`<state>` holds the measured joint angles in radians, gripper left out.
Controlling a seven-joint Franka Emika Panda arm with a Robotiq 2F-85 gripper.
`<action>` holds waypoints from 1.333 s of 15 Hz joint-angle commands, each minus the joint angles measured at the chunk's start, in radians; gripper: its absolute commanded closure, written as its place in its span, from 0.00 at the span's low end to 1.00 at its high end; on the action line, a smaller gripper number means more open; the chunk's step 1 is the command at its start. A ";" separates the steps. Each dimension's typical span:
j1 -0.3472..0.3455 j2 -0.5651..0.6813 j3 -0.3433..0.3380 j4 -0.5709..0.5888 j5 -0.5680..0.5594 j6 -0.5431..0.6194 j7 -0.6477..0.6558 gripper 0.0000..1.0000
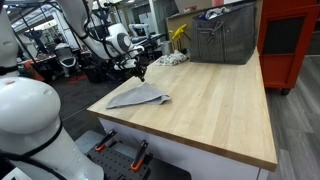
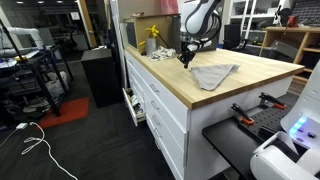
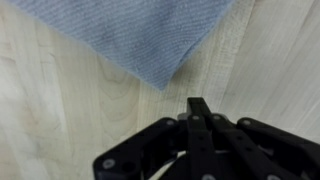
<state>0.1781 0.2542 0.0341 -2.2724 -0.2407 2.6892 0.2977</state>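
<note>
Wooden worktop [image 1: 210, 100], grey cloth [image 1: 138, 97], cluttered lab

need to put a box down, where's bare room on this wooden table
Widest bare wood on the table lies to the right of the grey cloth. Crowded: the far end by the bin and yellow item, and beside the shut gripper at the cloth's corner.

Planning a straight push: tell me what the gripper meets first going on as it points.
Probably the bare light wooden tabletop, just beside the corner of the grey-blue cloth; depth is unclear.
</note>
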 commanded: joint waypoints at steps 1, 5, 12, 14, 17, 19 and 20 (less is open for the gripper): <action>-0.029 -0.141 -0.003 -0.098 0.048 -0.026 -0.050 1.00; -0.060 -0.200 -0.012 -0.172 0.019 -0.070 -0.078 1.00; -0.066 -0.136 0.007 -0.163 0.009 -0.178 -0.054 1.00; -0.051 -0.078 0.009 -0.123 -0.018 -0.163 0.003 1.00; -0.022 -0.009 0.005 -0.057 -0.057 -0.158 0.091 1.00; -0.001 0.039 -0.001 -0.006 -0.077 -0.149 0.154 1.00; 0.010 0.057 -0.005 0.024 -0.084 -0.150 0.182 1.00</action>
<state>0.1521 0.2037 0.0417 -2.3459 -0.2987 2.5324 0.3893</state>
